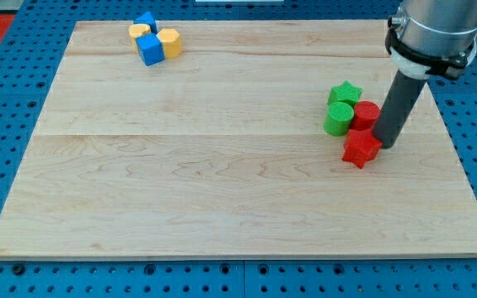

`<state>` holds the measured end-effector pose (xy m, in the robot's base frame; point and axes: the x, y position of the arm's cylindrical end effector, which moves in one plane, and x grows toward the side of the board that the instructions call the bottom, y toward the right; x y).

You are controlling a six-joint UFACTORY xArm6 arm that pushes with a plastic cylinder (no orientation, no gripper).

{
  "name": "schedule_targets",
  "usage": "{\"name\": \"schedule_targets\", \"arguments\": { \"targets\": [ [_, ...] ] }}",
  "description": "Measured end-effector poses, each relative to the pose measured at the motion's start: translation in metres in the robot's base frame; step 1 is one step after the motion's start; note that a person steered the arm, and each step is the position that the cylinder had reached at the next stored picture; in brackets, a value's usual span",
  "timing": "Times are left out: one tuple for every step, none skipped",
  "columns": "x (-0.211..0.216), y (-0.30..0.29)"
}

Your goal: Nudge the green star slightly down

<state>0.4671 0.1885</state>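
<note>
The green star (346, 93) lies at the view's right on the wooden board (222, 165). A green cylinder (338, 117) touches it just below. A red cylinder (364, 114) sits to the right of the green cylinder, and a red star (360, 148) lies below that. My tip (387, 145) rests on the board just right of the red star and red cylinder, below and to the right of the green star, apart from it.
At the view's top left is a cluster: a small blue block (146, 21), a yellow block (139, 33), a blue cube (150, 49) and a yellow block (170, 42). The arm's grey body (433, 29) looms at the top right. Blue pegboard surrounds the board.
</note>
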Motion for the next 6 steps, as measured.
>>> {"name": "schedule_targets", "arguments": {
  "targets": [
    [0.011, 0.038],
    [-0.049, 0.097],
    [-0.112, 0.074],
    [-0.106, 0.052],
    [-0.078, 0.053],
    [-0.068, 0.059]
  ]
}}
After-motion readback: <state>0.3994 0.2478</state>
